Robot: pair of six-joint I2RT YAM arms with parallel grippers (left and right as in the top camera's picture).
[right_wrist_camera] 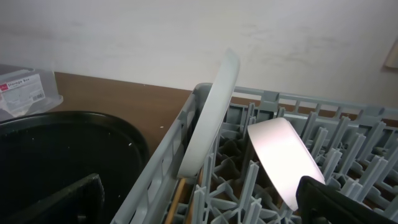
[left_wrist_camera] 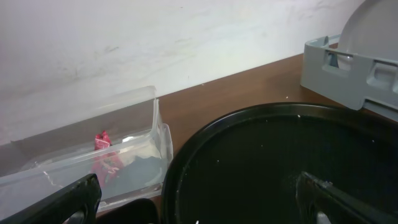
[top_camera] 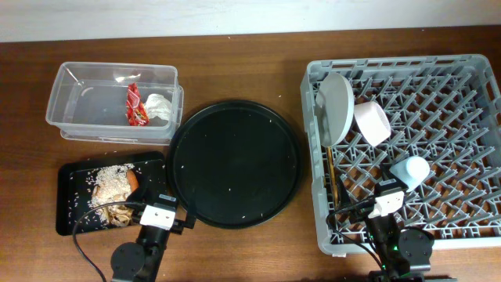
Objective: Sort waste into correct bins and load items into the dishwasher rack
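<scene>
The clear tub [top_camera: 78, 106] holds the red wrapper [top_camera: 137, 104] and white tissue [top_camera: 160, 108]. The flat black tray [top_camera: 72, 176] holds rice [top_camera: 109, 182], the orange piece [top_camera: 133, 179] and beige scraps [top_camera: 119, 213]. In the grey rack [top_camera: 311, 180] the white plate [top_camera: 337, 106] stands on edge, with the pinkish bowl [top_camera: 372, 123], the blue cup [top_camera: 412, 171] and the chopsticks [top_camera: 332, 176]. My left gripper [top_camera: 160, 207] is open and empty at the front, by the flat tray. My right gripper [top_camera: 389, 197] is open and empty over the rack's front, near the cup.
The large round black tray [top_camera: 235, 163] lies between the bins and the rack, with a few rice grains on it. It fills the lower right of the left wrist view [left_wrist_camera: 267, 162]. The right wrist view shows the plate [right_wrist_camera: 214, 106] and bowl [right_wrist_camera: 283, 155].
</scene>
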